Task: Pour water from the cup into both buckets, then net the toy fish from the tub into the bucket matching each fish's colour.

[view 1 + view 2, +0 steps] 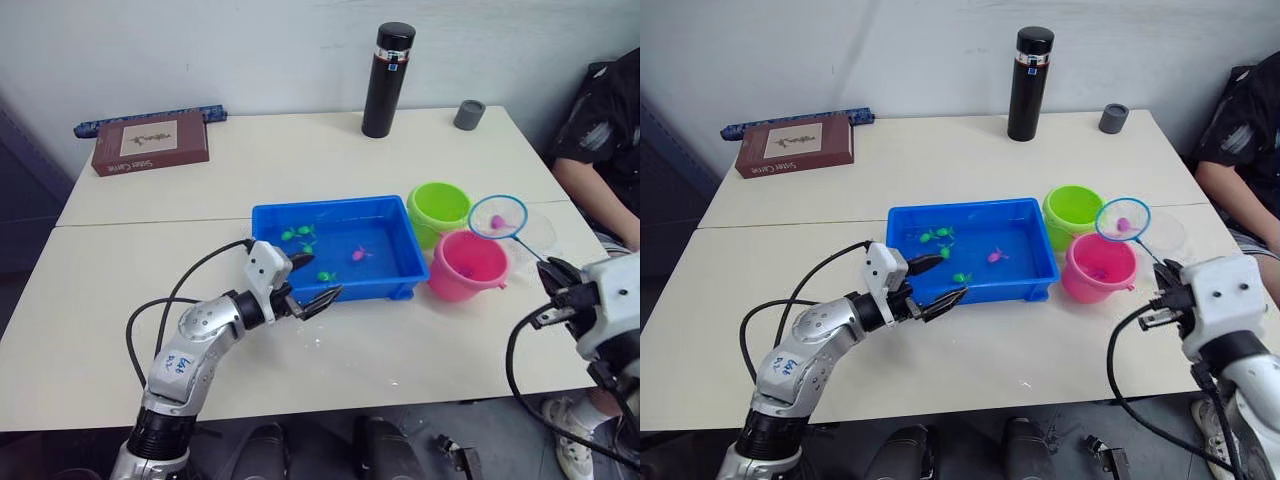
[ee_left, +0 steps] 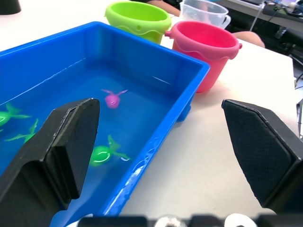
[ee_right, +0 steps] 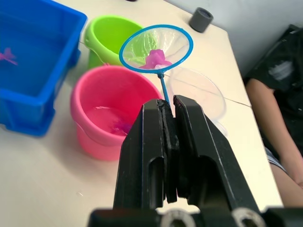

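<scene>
Right end effector (image 3: 169, 111) clamps the blue-rimmed mesh net (image 3: 156, 48), pink fish (image 3: 156, 58) inside; tip it gently over the pink plastic bucket (image 3: 111, 111) at its nine o'clock. Left end effector (image 1: 312, 283) gapes empty.

Office or lab: plain tables (image 1: 300, 150), seated person (image 1: 605, 140).

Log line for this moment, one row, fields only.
right pincer: shut on net | net: pink fish inside, above pink bucket | left pincer: open, at tub | tub: fish remain
</scene>
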`<control>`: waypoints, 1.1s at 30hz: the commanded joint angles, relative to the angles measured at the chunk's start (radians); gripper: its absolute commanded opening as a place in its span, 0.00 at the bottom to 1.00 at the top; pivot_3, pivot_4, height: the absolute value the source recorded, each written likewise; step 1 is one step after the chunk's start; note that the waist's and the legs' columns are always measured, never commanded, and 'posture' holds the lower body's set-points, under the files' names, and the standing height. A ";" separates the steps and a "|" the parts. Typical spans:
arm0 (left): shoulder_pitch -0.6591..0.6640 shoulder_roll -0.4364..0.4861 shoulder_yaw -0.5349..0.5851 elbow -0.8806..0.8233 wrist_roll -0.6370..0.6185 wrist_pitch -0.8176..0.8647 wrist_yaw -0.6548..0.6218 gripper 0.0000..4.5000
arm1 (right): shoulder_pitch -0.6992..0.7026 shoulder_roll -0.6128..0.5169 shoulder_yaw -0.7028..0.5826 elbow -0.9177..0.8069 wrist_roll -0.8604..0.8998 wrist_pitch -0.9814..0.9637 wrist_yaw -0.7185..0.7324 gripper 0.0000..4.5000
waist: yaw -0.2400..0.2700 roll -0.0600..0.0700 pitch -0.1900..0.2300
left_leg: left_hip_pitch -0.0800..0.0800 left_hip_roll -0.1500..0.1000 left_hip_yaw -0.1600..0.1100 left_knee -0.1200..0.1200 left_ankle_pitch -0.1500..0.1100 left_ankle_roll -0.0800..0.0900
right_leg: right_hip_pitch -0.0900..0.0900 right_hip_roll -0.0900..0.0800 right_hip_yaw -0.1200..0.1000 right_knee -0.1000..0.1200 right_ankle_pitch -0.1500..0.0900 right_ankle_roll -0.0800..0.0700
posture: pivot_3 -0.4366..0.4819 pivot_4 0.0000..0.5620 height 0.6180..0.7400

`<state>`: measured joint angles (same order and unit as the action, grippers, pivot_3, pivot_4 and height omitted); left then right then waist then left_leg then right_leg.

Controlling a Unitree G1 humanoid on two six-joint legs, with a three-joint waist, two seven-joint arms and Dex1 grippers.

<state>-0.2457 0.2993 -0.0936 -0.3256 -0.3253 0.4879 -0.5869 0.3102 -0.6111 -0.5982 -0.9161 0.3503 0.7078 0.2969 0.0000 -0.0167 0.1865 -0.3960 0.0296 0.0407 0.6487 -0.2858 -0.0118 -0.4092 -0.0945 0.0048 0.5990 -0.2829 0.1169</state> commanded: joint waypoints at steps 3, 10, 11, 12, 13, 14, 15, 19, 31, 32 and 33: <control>-0.039 -0.010 -0.011 0.034 -0.011 -0.043 -0.030 0.99 | 0.108 -0.014 0.034 -0.022 -0.171 -0.214 0.049 0.00 | 0.001 0.000 0.000 | 0.000 0.000 0.001 0.000 0.000 0.000 | 0.000 0.000 0.000 0.000 0.000 0.000 | 0.48 0.27 1.00; -0.036 -0.014 -0.013 0.041 -0.008 -0.060 -0.034 0.99 | 0.168 -0.026 0.088 0.082 -0.360 -0.437 0.079 0.00 | 0.000 0.000 0.000 | 0.001 0.000 0.002 0.000 0.000 0.000 | 0.001 0.000 0.000 0.000 0.000 0.000 | 0.48 0.27 1.00; -0.033 -0.016 -0.013 0.040 -0.008 -0.061 -0.031 0.99 | 0.175 -0.036 0.101 0.116 -0.400 -0.490 0.083 0.00 | 0.000 0.000 0.000 | 0.001 0.000 0.002 0.000 0.000 0.000 | 0.001 0.000 0.000 0.000 0.000 0.000 | 0.48 0.27 1.00; -0.031 -0.016 -0.013 0.038 -0.008 -0.063 -0.031 0.99 | 0.180 -0.044 0.111 0.146 -0.437 -0.534 0.083 0.00 | 0.000 0.000 0.000 | 0.001 0.000 0.002 0.000 0.000 0.000 | 0.001 0.000 0.000 0.000 0.000 0.000 | 0.48 0.27 1.00; -0.029 -0.015 -0.013 0.036 -0.008 -0.065 -0.030 0.99 | 0.182 -0.046 0.117 0.166 -0.461 -0.565 0.083 0.00 | 0.000 0.000 0.000 | 0.001 -0.001 0.002 0.000 0.000 0.000 | 0.002 0.000 0.000 0.000 0.000 0.000 | 0.48 0.27 1.00; -0.027 -0.015 -0.012 0.034 -0.009 -0.064 -0.030 0.99 | 0.180 -0.050 0.123 0.194 -0.479 -0.601 0.082 0.00 | 0.000 0.000 0.000 | 0.002 -0.001 0.002 0.000 0.000 0.000 | 0.002 0.000 0.000 0.000 0.000 0.000 | 0.48 0.27 1.00; -0.027 -0.014 -0.012 0.033 -0.010 -0.064 -0.032 0.99 | 0.176 -0.052 0.127 0.220 -0.495 -0.624 0.081 0.00 | 0.000 0.000 0.000 | 0.002 -0.001 0.002 0.000 0.000 0.000 | 0.002 0.000 0.000 0.000 0.000 -0.001 | 0.48 0.27 1.00; -0.031 -0.004 -0.007 0.021 -0.022 -0.060 -0.048 0.99 | 0.158 -0.059 0.121 0.309 -0.540 -0.718 0.085 0.00 | 0.000 0.000 0.000 | 0.003 -0.001 0.003 0.000 0.000 0.000 | 0.003 0.000 0.000 0.000 0.000 -0.001 | 0.48 0.27 1.00; -0.037 0.042 -0.034 -0.020 -0.038 -0.097 -0.154 0.99 | 0.098 -0.147 0.132 0.481 -0.713 -0.969 0.074 0.00 | -0.002 0.000 0.000 | 0.009 0.000 0.003 0.000 0.000 0.000 | 0.010 0.000 0.001 -0.001 -0.001 -0.002 | 0.48 0.27 1.00; -0.041 0.043 -0.033 -0.017 -0.036 -0.100 -0.153 0.99 | 0.091 -0.167 0.133 0.498 -0.745 -0.999 0.066 0.00 | -0.003 0.000 0.000 | 0.009 0.000 0.003 0.000 0.000 0.000 | 0.010 0.000 0.001 -0.001 -0.001 -0.002 | 0.48 0.27 1.00; -0.043 0.043 -0.031 -0.014 -0.036 -0.101 -0.152 0.99 | 0.086 -0.186 0.132 0.514 -0.775 -1.031 0.055 0.00 | -0.003 0.000 0.000 | 0.010 0.000 0.003 0.001 0.000 0.000 | 0.011 0.000 0.001 -0.002 -0.002 -0.003 | 0.48 0.27 1.00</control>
<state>-0.2724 0.3349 -0.1280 -0.3082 -0.3503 0.4073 -0.7340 0.4032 -0.7758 -0.4523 -0.4079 -0.3856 -0.2687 0.3752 -0.0025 -0.0169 0.1864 -0.3860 0.0291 0.0441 0.6496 -0.2856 -0.0122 -0.3977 -0.0946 0.0055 0.5972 -0.2850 0.1131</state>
